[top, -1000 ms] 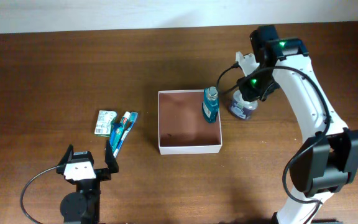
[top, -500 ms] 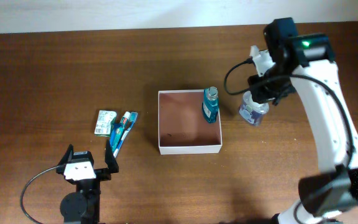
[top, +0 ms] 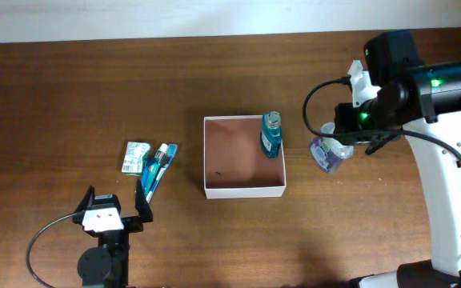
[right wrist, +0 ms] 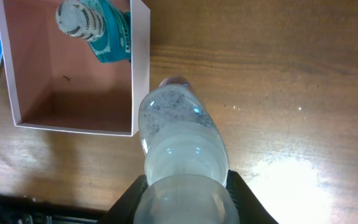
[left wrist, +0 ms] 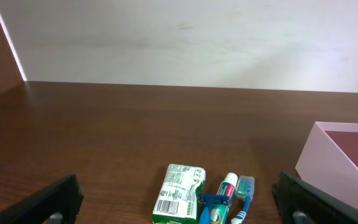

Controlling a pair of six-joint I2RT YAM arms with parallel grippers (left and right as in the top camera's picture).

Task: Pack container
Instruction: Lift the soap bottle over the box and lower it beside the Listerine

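Note:
The container (top: 211, 189) is a shallow white-walled box with a reddish-brown floor at mid-table; it also shows in the right wrist view (right wrist: 140, 37). A teal mouthwash bottle (top: 271, 134) stands in its far right corner. My right gripper (top: 344, 146) is shut on a clear bottle (top: 327, 154), held above the table just right of the container; in the right wrist view the bottle (right wrist: 179, 149) fills the jaws. A green soap packet (top: 135, 156), toothpaste tube, blue razor and toothbrush (top: 158, 166) lie left of the container. My left gripper (top: 112, 210) is open and empty, near the front edge below them.
The left wrist view shows the green packet (left wrist: 179, 200), the toothpaste, razor and toothbrush (left wrist: 225, 199), the container's left wall (left wrist: 328, 165), and a white wall behind the table. The right arm (top: 446, 184) spans the right side of the table.
My right gripper has lifted the clear bottle off the table and carried it right and toward the front. The left arm and other items have not moved.

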